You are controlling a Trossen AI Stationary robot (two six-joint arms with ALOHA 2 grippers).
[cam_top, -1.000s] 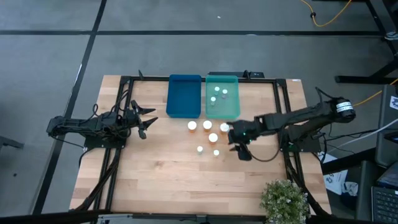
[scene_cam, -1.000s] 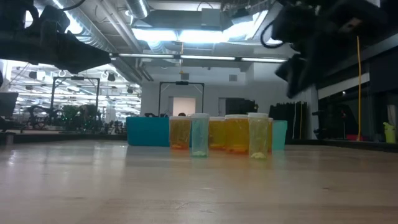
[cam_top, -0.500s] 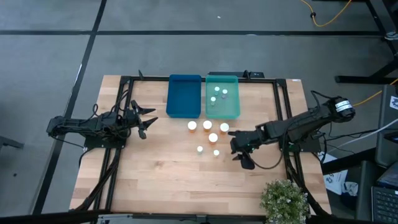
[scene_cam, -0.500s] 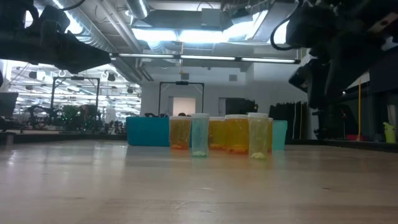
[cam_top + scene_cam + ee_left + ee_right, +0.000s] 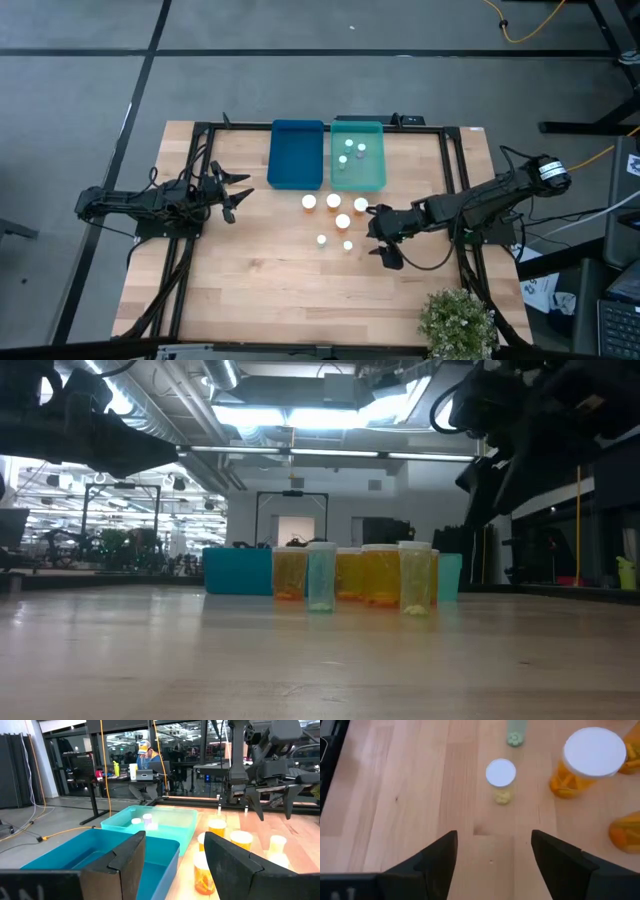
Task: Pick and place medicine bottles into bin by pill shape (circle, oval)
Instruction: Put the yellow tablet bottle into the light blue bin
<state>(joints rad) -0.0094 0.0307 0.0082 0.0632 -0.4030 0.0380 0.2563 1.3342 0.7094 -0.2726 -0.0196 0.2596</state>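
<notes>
Several medicine bottles with white caps stand upright mid-table: orange ones (image 5: 333, 201) and smaller pale ones (image 5: 321, 240). Three more bottles (image 5: 349, 145) lie in the teal bin (image 5: 372, 180); the blue bin (image 5: 297, 170) beside it holds none that I see. My right gripper (image 5: 379, 238) hovers open above the wood, just right of the group. In its wrist view a small pale bottle (image 5: 500, 774) stands ahead of the open fingers (image 5: 492, 860), with an orange bottle (image 5: 590, 762) to one side. My left gripper (image 5: 238, 194) waits open at the table's left, pointing at the bins.
Both bins sit side by side at the far edge. A potted plant (image 5: 455, 322) stands at the near right corner. Black frame rails (image 5: 452, 170) run along the table's sides. Bare wood stretches between the bottles and the near edge.
My right gripper has drawn back from the orange bottles, a little toward the table's near edge, and has tipped as it went. The bottles and my left arm have stayed where they were.
</notes>
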